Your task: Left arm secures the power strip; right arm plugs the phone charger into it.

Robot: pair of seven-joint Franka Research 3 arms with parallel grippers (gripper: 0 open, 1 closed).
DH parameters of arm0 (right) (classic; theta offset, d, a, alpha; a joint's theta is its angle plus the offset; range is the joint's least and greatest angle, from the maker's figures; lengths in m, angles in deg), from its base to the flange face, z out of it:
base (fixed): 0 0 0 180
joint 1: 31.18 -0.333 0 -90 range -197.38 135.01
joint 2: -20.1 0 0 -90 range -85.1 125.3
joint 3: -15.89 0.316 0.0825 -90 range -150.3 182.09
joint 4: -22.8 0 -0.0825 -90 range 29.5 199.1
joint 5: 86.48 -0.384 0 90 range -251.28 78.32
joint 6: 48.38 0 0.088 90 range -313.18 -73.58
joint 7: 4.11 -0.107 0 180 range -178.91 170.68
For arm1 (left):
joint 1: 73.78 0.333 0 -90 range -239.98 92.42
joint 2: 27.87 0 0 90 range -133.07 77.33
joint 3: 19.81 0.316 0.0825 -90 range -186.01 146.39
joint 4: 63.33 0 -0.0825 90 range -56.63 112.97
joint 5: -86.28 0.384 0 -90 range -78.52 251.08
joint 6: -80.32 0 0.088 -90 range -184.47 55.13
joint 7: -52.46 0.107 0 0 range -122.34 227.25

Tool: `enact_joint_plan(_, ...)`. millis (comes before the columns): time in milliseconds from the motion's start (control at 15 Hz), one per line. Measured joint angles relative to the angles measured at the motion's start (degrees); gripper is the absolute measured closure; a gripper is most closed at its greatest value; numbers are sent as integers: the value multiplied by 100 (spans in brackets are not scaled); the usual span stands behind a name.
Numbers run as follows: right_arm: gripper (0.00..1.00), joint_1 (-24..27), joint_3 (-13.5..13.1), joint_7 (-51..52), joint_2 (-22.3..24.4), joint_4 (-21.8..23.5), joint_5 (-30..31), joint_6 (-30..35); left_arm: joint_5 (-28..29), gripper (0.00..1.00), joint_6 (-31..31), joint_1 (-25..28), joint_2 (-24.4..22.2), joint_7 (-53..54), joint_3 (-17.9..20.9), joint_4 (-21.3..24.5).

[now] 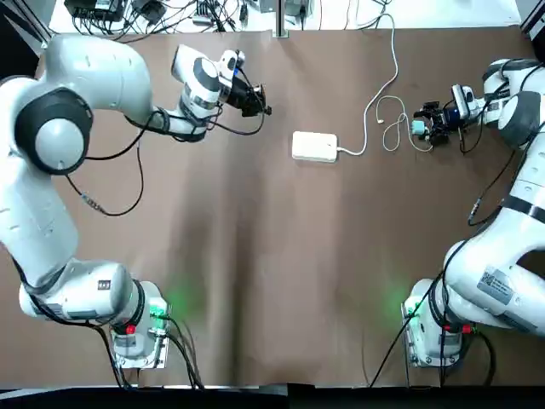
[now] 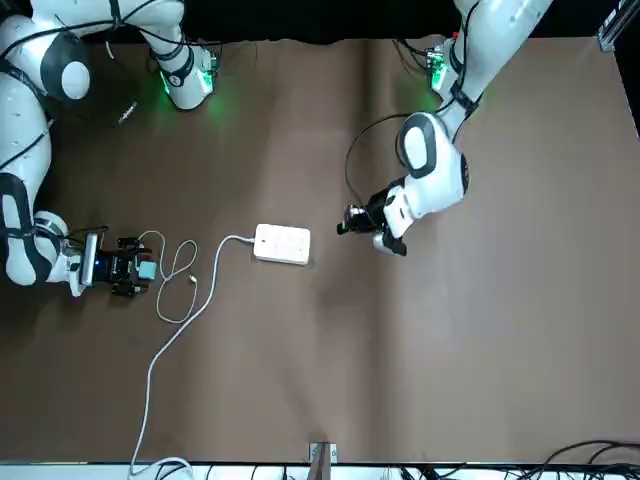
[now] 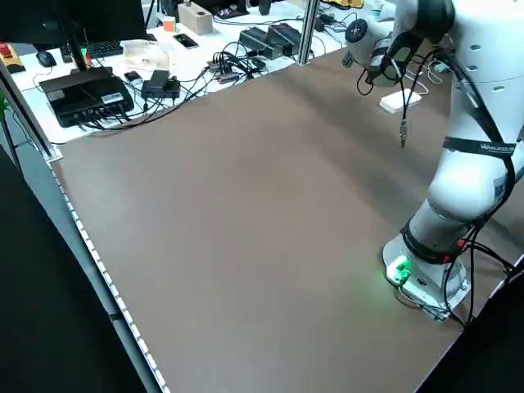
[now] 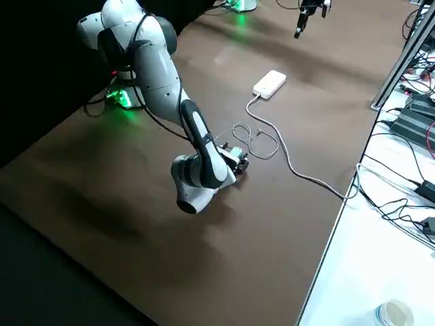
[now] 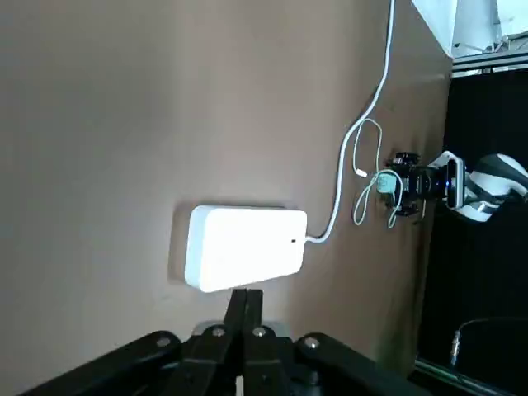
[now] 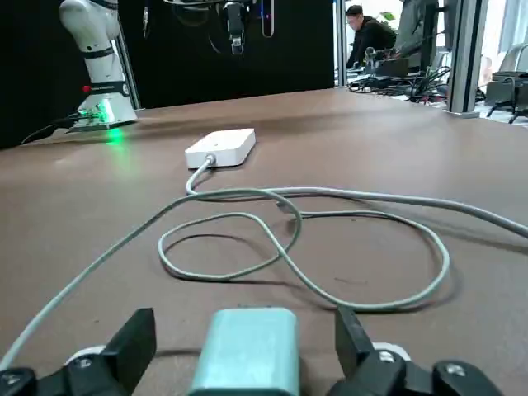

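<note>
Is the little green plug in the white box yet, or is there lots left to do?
Not yet. Nothing is plugged in. The right gripper is open around the phone charger, down on the table. The left gripper hangs shut beside the power strip, not touching it. Still left: grab the charger, hold the strip and plug in.

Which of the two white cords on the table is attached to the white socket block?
The thick cord: it leaves the end of the power strip and runs off the table's far edge. The thin one lies in loops beside the teal charger, between the right claw's fingers.
</note>
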Motion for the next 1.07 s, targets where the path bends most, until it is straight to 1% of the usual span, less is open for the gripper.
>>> enact_joint_plan(133,5,23,-1,3,-37,-1,-61,-12,0,99,-336,-248,434,2,-9,-294)
enact_joint_plan(400,7,37,-1,6,-88,-2,-141,-80,0,99,-1211,-949,1349,4,-18,-983)
enact_joint_plan(533,9,37,0,6,-91,-7,-195,-122,0,99,-1377,-1208,1669,4,-18,-1250)
enact_joint_plan(667,9,37,1,7,-92,-12,-204,-142,0,99,-1409,-1344,2009,10,-15,-1533)
enact_joint_plan(933,10,37,-1,7,-92,-14,-205,-145,0,99,-1561,-1425,2340,137,-12,-1668)
enact_joint_plan(1000,15,37,-2,6,-92,-15,-205,-144,0,99,-1631,-1451,2392,150,-12,-1689)
enact_joint_plan(1067,17,37,-1,6,-92,-15,-205,-141,0,99,-1710,-1489,2439,153,-12,-1711)
